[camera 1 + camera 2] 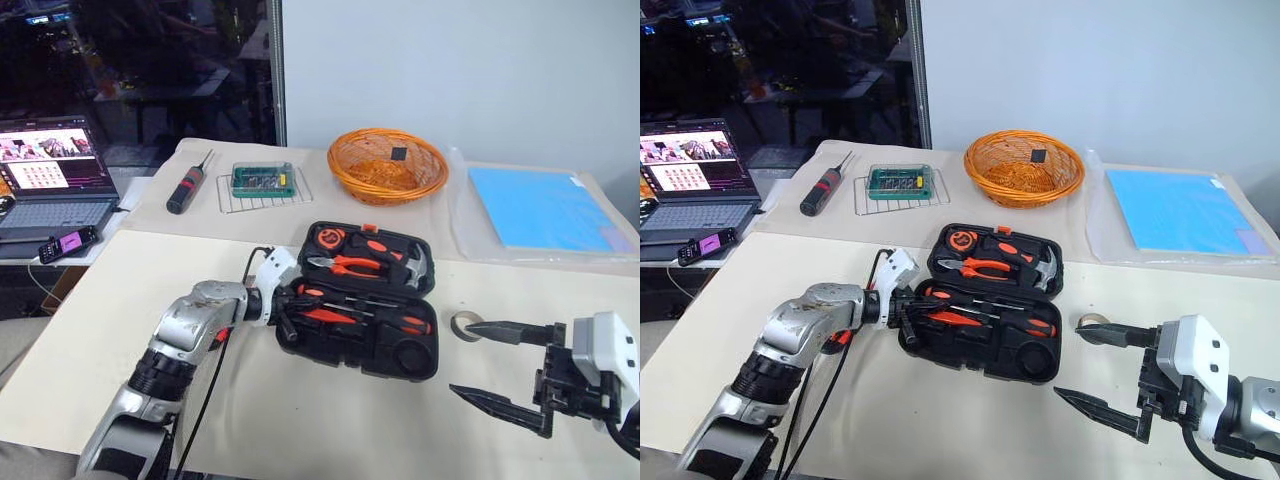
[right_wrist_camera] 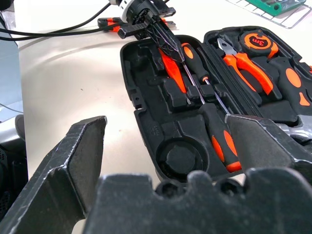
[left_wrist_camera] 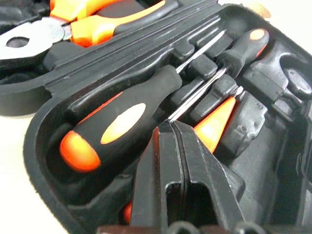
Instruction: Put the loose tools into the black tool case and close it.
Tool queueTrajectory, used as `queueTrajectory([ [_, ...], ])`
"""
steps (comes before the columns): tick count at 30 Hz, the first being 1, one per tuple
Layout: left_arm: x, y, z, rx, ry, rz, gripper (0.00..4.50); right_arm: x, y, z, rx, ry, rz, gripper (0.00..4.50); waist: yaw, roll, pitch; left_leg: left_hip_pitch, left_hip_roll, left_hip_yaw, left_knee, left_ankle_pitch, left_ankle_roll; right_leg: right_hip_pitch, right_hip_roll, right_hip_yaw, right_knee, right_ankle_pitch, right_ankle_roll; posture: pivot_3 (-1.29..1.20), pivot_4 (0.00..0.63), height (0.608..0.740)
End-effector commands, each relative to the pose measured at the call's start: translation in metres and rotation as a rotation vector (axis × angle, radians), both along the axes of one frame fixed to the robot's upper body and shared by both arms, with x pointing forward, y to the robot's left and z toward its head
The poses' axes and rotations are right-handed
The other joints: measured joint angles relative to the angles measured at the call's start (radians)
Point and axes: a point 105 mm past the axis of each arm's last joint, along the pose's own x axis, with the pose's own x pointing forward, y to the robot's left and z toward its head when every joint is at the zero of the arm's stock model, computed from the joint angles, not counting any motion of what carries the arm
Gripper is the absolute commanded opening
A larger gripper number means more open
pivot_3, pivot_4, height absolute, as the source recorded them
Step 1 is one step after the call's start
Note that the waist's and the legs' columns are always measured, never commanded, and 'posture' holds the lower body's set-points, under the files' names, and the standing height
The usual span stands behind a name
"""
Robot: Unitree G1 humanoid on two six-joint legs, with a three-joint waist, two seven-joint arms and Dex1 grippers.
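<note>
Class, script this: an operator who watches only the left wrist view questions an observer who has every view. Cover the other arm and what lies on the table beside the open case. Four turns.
Operator: My left tool is shut over the screwdrivers. What is the other arm doing?
Observer: The right tool is wide open, off to the right of the black tool case.
Operator: Is anything lying on the table on that side?
Observer: Yes, a tape roll lies just right of the case, by the right tool's upper finger.
</note>
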Motion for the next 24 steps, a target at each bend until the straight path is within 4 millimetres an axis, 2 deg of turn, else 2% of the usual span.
queueTrajectory([
  [1,-0.001,0.041,0.052,-0.108,-0.176,0.168,1.16,0.001,0.004,0.005,0.018,-0.032,0.027,4.5,-0.007,-0.001,0.001,0.0,0.001,0.0,0.0,0.0,0.0,0.0,-0.002,0.0,0.0,0.0,0.0,0.0,0.15,0.74],
  [3,-0.006,0.061,0.058,-0.11,-0.206,0.292,1.87,0.003,0.004,0.006,0.025,-0.035,0.037,4.5,-0.013,-0.001,0.001,0.0,0.001,-0.001,-0.001,0.001,-0.002,0.0,-0.002,0.0,0.0,0.0,-0.001,0.0,0.15,0.74],
  [5,-0.015,0.081,0.056,-0.042,-0.236,0.409,2.61,0.006,0.005,0.007,0.035,-0.041,0.05,4.5,-0.016,0.0,0.001,0.0,0.001,-0.001,-0.001,0.001,-0.002,0.001,-0.003,-0.001,0.0,0.0,0.0,0.0,0.15,0.74],
  [8,-0.03,0.11,0.029,0.12,-0.178,0.57,3.63,0.009,0.008,0.008,0.06,-0.049,0.072,4.5,-0.02,-0.001,0.001,0.0,0.0,-0.001,-0.001,0.001,-0.001,0.002,0.0,-0.001,-0.001,0.0,0.0,0.0,0.15,0.74],
  [10,-0.037,0.114,0.013,0.173,-0.126,0.616,4.28,0.012,0.008,0.008,0.061,-0.05,0.083,4.5,-0.016,-0.001,0.002,0.001,0.0,-0.001,-0.001,-0.001,-0.003,0.002,0.0,-0.001,-0.001,0.0,0.0,0.0,0.15,0.74],
  [11,-0.04,0.114,0.004,0.203,-0.101,0.627,4.4,0.013,0.009,0.008,0.06,-0.05,0.089,4.5,-0.011,-0.001,0.003,0.001,0.0,-0.001,-0.001,-0.004,-0.01,0.002,0.0,-0.001,-0.001,0.001,0.0,0.0,0.15,0.74],
  [15,-0.045,0.122,-0.021,0.303,-0.039,0.698,4.4,0.017,0.009,0.01,0.054,-0.054,0.104,4.5,0.003,0.0,0.003,0.002,0.0,-0.002,-0.001,-0.005,-0.012,0.0,-0.002,-0.003,-0.004,0.002,-0.001,0.0,0.15,0.74],
  [17,-0.045,0.119,-0.025,0.284,-0.021,0.692,3.84,0.017,0.008,0.011,0.051,-0.054,0.105,4.5,0.006,0.0,0.003,0.002,0.0,-0.002,-0.001,-0.005,-0.012,0.0,-0.002,-0.003,-0.004,0.002,-0.002,0.0,0.15,0.74],
  [18,-0.045,0.118,-0.026,0.277,-0.024,0.679,3.73,0.017,0.008,0.011,0.049,-0.054,0.105,4.5,0.006,0.0,0.003,0.002,0.0,-0.002,-0.001,-0.005,-0.012,0.0,-0.002,-0.003,-0.004,0.002,-0.002,0.0,0.15,0.74],
  [22,-0.044,0.122,-0.022,0.25,-0.043,0.659,2.25,0.016,0.007,0.011,0.044,-0.053,0.098,4.5,0.006,0.0,0.003,0.002,0.0,-0.002,-0.003,-0.005,-0.013,0.0,-0.005,-0.004,-0.004,0.002,-0.002,0.0,0.15,0.74],
  [23,-0.043,0.119,-0.013,0.204,-0.079,0.63,1.87,0.015,0.007,0.01,0.045,-0.053,0.095,4.5,0.006,0.0,0.003,0.002,0.0,-0.002,-0.004,-0.005,-0.013,0.0,-0.005,-0.004,-0.004,0.002,-0.002,0.0,0.15,0.74],
  [24,-0.041,0.115,-0.001,0.14,-0.124,0.591,1.79,0.014,0.007,0.01,0.047,-0.053,0.092,4.5,0.006,0.0,0.003,0.001,0.0,-0.002,-0.004,-0.004,-0.013,0.0,-0.005,-0.004,-0.004,0.002,-0.002,0.0,0.15,0.74],
])
